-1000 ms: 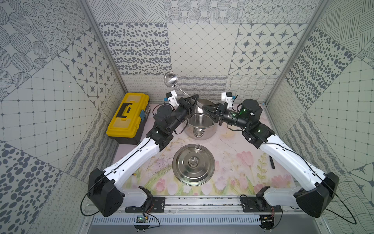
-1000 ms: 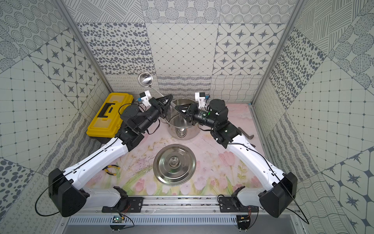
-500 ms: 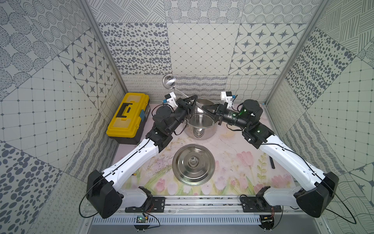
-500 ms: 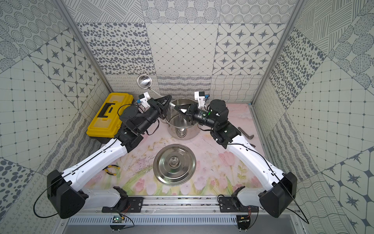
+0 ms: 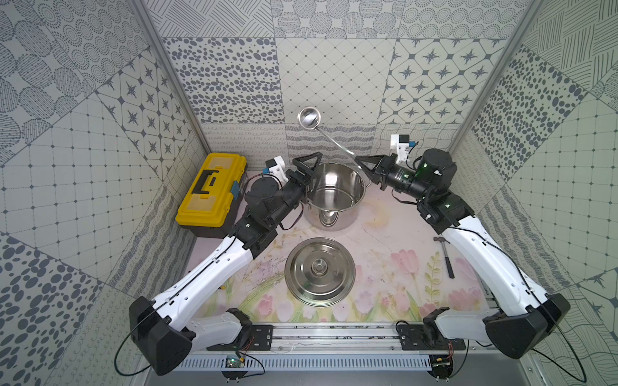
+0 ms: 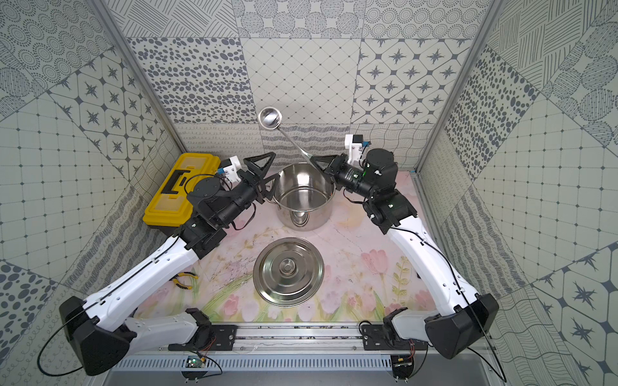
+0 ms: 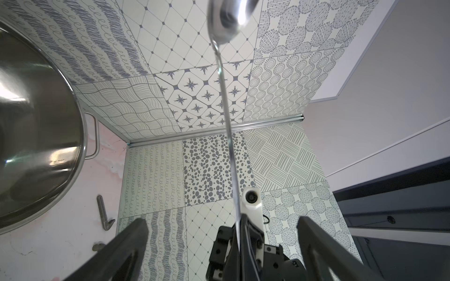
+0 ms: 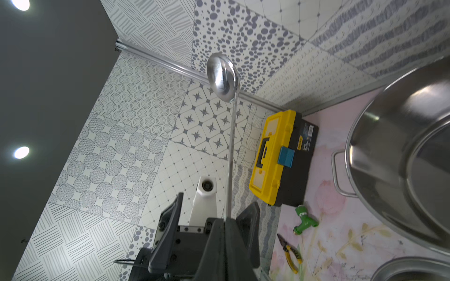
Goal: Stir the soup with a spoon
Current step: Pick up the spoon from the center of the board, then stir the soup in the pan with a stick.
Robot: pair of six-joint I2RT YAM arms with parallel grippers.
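You get bright, even, diffuse light in both top views; shadows on the flower-printed pink mat (image 5: 384,277) are soft. White glare sits inside the tall stainless-steel pot (image 5: 354,187) and, milder, on the round steel lid (image 5: 319,271) at six o'clock of it. In the right wrist view two round ceiling lamps (image 8: 21,152) blow out white. In the left wrist view the bowl of the shiny steel ladle (image 7: 231,19) looks soft.

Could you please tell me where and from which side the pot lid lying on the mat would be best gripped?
Grip the small raised knob at the centre of the lid, coming straight down from above. The lid lies flat, knob up, its wide thin rim low against the mat, so the knob is probably the only part jaws could close around.
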